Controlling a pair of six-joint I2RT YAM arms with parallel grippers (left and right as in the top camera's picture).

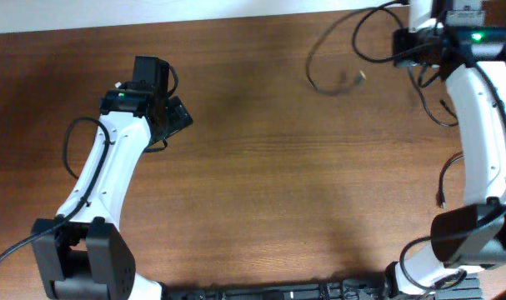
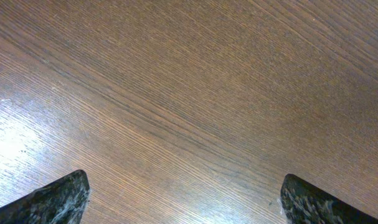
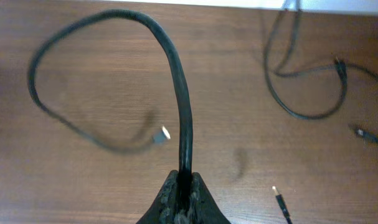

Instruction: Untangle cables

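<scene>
Right tool [image 3: 183,186] clamps looped cable [image 3: 186,124]; more cables [image 3: 304,116] beside. Left tool [image 2: 185,199] agape over table [image 2: 189,93].

A brown wooden table [image 1: 261,167] carries thin black cables [image 3: 310,117] near its right edge.

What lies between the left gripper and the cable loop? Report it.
Only bare table, in the overhead view; nothing sits between the left gripper and the cable that the right gripper clamps.
</scene>
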